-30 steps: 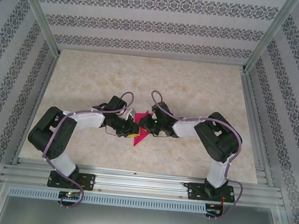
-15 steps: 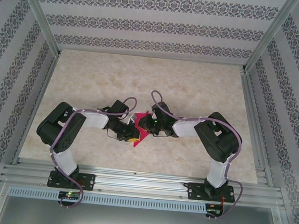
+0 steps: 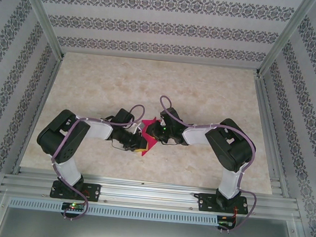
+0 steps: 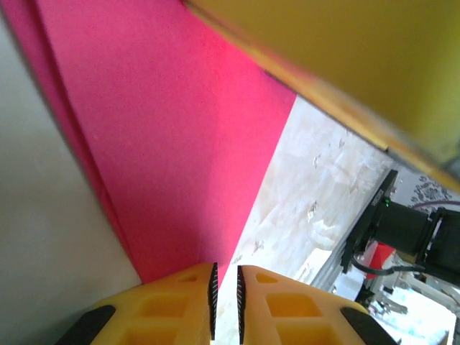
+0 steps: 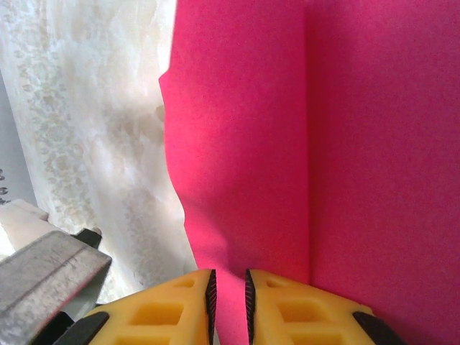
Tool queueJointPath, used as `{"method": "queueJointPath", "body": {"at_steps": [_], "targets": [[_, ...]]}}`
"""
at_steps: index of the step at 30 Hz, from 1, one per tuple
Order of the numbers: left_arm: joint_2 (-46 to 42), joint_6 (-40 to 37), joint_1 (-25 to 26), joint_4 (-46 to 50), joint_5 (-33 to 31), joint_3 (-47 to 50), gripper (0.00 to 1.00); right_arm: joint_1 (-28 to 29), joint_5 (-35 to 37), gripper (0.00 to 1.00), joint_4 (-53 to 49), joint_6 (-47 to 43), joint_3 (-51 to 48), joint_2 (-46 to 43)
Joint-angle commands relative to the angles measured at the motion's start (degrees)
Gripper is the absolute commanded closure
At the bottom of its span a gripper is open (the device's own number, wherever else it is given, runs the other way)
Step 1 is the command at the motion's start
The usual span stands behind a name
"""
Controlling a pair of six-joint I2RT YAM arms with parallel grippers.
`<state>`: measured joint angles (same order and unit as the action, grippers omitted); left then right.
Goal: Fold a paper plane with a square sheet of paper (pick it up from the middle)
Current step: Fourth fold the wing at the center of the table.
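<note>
While right fingers (image 5: 165,309) pinch the pink paper (image 5: 244,144), left fingers (image 4: 172,302), nearly closed, meet its edge over open table (image 3: 205,89).

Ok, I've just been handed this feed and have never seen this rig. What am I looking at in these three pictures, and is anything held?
These are two robot arms bolted at the near edge of a marble-patterned table. The wide picture comes from a fixed camera above and behind them, with the left arm on the left. The other two come from a camera on each wrist, looking along that arm's yellow fingers. Both arms reach to the middle, where a creased pink paper is between them. The right tool is nearly closed with the paper between its fingers, so it seems to be pinching it. The left tool is nearly closed too, right at the paper's edge. I can't tell whether it grips the paper.
</note>
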<state>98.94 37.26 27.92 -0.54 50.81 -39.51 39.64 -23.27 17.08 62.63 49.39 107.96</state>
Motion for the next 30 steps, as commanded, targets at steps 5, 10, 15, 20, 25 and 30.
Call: {"method": "queueJointPath", "body": {"at_steps": [5, 10, 15, 20, 25, 30], "targets": [[0.94, -0.93, 2.61, 6.00, 5.21, 3.58, 0.80, 0.62, 3.16, 0.79, -6.97, -1.05, -2.06, 4.65], [0.32, -1.90, 2.68, 8.09, 4.79, 4.54, 0.79, 0.56, 3.10, 0.79, -6.97, -1.17, -2.04, 4.78], [-1.08, -2.15, 3.28, 9.63, 4.30, 5.22, 0.79, 0.61, 3.10, 0.79, -6.97, -0.99, -2.02, 4.89], [-4.11, -3.25, 4.04, 14.31, 1.07, 4.55, 0.79, 0.70, 3.06, 0.79, -6.89, -0.89, -2.23, 4.71], [-12.10, -1.87, 4.14, 16.75, -6.28, 4.35, 0.84, 1.12, 3.17, 0.79, -6.62, -0.31, -2.33, 4.24], [-18.78, 1.87, 3.65, 14.42, -12.82, 3.30, 0.88, 1.78, 4.50, 0.80, -5.71, 1.46, -2.82, 2.96]]}}
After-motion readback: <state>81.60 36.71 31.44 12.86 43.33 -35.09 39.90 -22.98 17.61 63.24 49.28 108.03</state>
